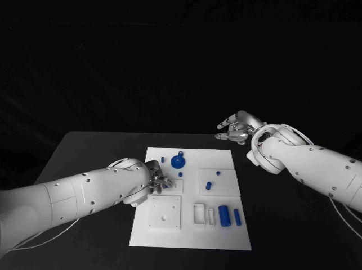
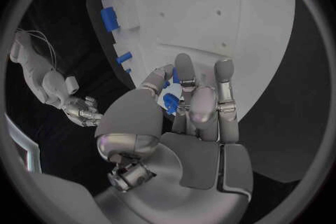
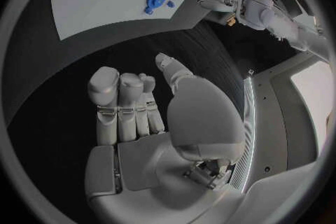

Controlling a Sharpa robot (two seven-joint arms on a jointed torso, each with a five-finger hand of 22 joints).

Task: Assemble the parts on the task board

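The white task board [image 1: 189, 230] lies in the middle of the black table. My left hand [image 1: 152, 181] hovers over the board's left side and pinches a small blue part [image 2: 170, 102] between thumb and fingers. A round blue part [image 1: 177, 161] stands near the far edge. Two blue cylinders [image 1: 224, 215] lie side by side at the near right. Small blue pegs [image 1: 208, 184] sit on the right square plate. My right hand [image 1: 239, 126] is raised beyond the board's far right corner, fingers extended and holding nothing [image 3: 140, 117].
A white square block with holes [image 1: 164, 214] sits at the board's near left, with narrow slots [image 1: 199, 214] beside it. Bare black table [image 1: 92, 157] surrounds the board on every side.
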